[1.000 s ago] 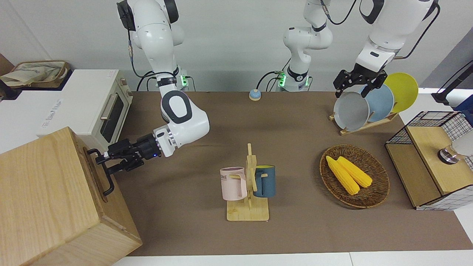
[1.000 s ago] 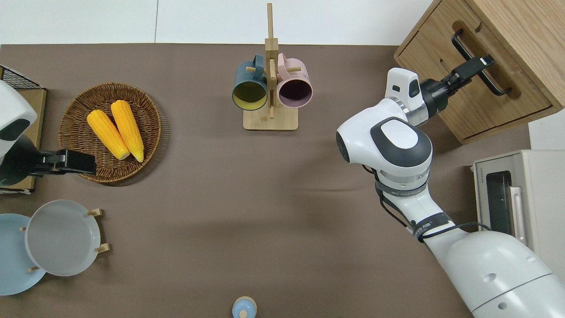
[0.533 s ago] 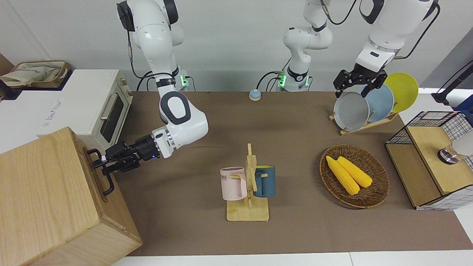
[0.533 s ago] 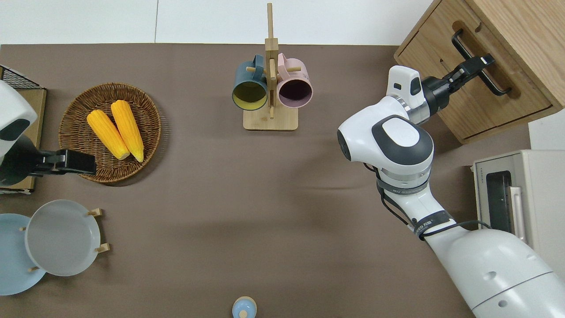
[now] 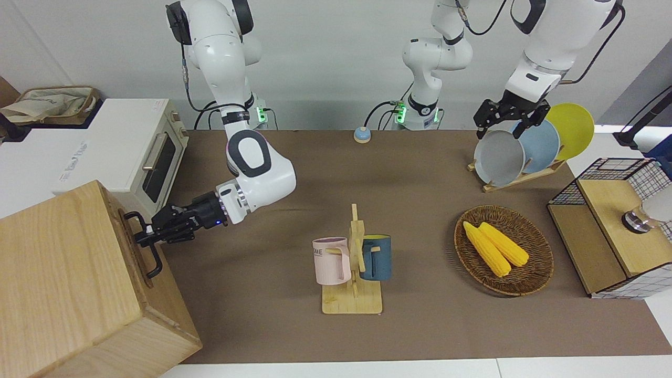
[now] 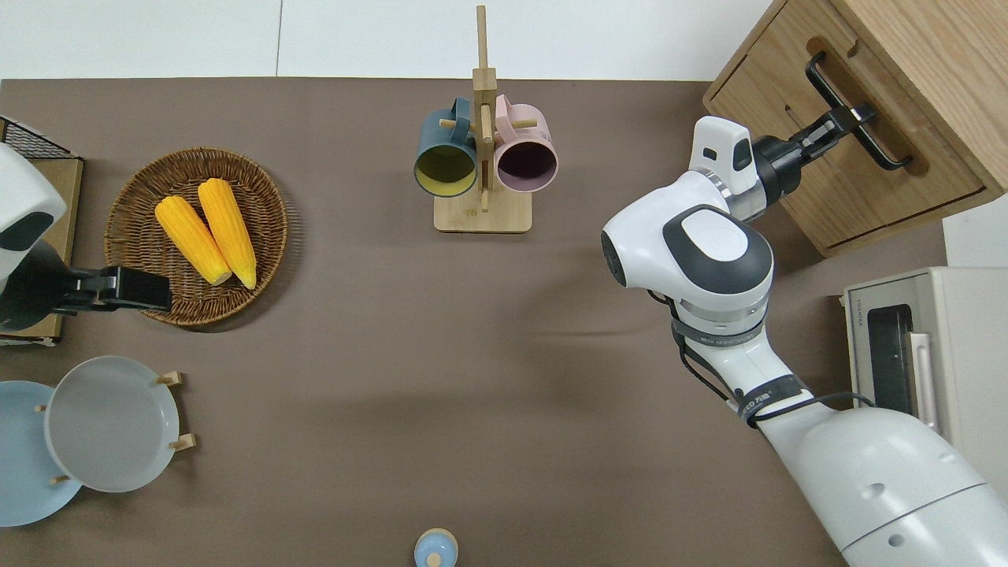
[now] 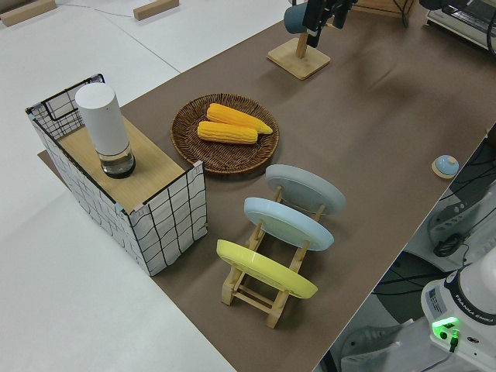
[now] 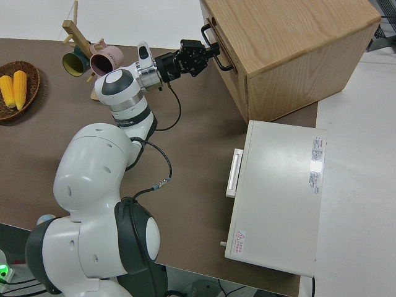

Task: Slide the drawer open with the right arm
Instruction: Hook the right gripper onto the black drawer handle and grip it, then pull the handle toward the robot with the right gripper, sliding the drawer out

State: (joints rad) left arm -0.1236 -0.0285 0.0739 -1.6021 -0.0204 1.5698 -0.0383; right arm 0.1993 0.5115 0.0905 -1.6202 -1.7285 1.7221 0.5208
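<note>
Drawer (image 6: 835, 157) upper right of overhead frame, front flush with cabinet (image 5: 58, 273): no opening visible. Right gripper (image 6: 854, 120) at black bar handle (image 6: 854, 110), fingers apparently closed round it. Pull remains. Left arm parked.

- My right gripper (image 5: 145, 234) went from open around the handle (image 5: 147, 249) to clamped on the bar.
- My forearm swung a bit toward the cabinet (image 5: 63, 273).
- Drawer (image 6: 835, 150) hasn't slid yet.
</note>
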